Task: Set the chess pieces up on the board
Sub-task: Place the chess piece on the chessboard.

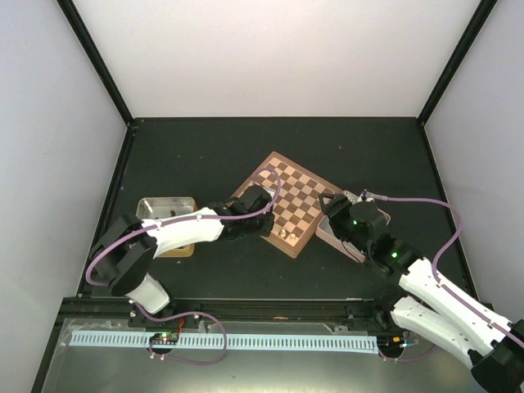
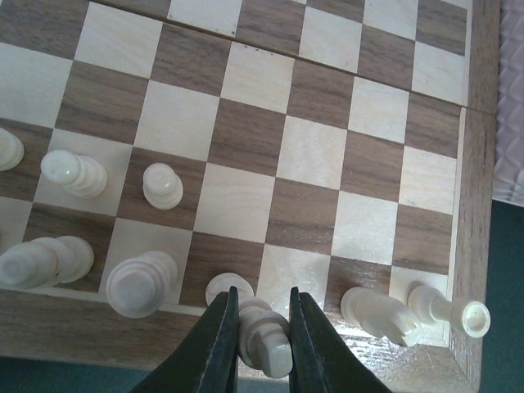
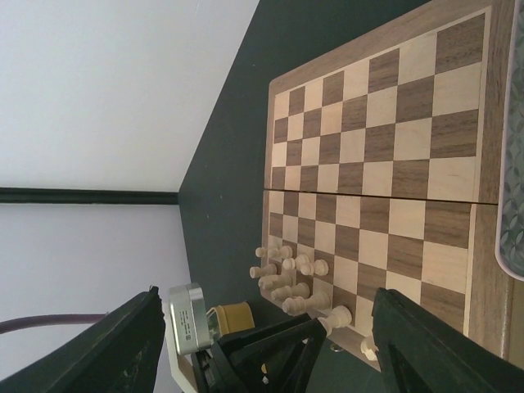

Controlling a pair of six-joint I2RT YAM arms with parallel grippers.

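Pale wooden chess piece [image 2: 266,340] is clamped in the left hand [image 2: 262,315] over the board's [image 2: 327,155] near edge row. Opening here could knock the standing pieces [image 2: 381,315] just beside it. The right hand [image 1: 334,206] hangs spread wide and empty beside the board.

I count one board [image 1: 293,205]. Through the left wrist camera I make out eight pale chess pieces [image 2: 162,185], one of them cut by the frame's left edge. Elsewhere I see one metal tin [image 1: 164,206] and one grey tray [image 3: 514,164]. I have two arms [image 1: 176,229] in view.
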